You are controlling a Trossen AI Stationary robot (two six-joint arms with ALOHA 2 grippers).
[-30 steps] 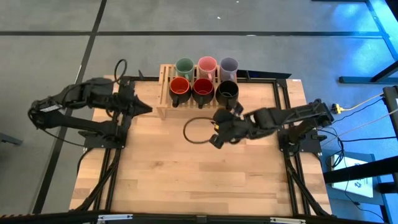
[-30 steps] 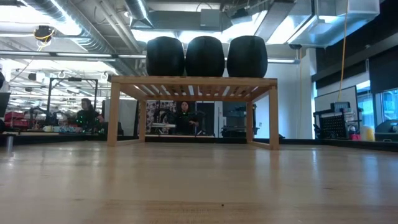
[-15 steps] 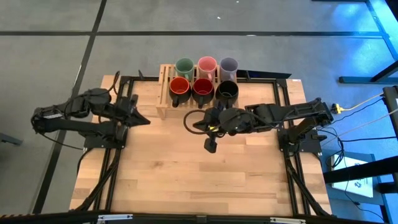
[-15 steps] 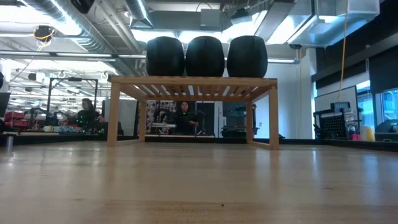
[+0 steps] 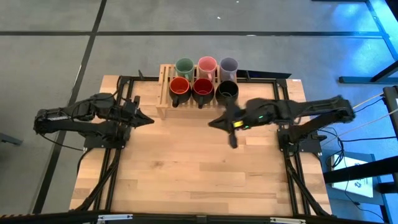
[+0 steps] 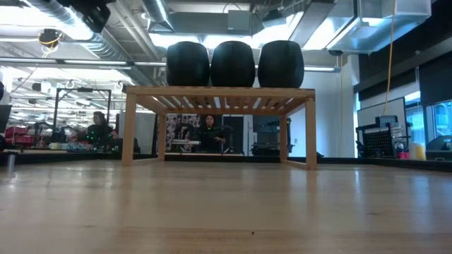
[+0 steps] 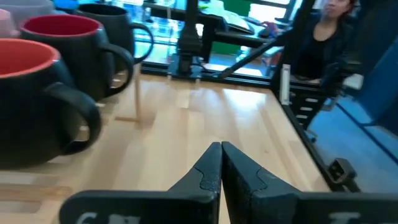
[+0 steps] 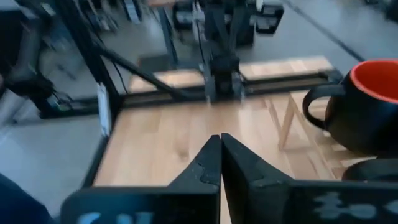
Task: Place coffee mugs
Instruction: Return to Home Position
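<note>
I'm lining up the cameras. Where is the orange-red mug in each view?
High: mug leftmost in the lower row on the rack.
Low: probably the leftmost dark shape atop the rack; its colour does not show.
Left wrist: nearest mug, at the left edge.
Right wrist: at the right edge.
Shared landmark: the rack.
</note>
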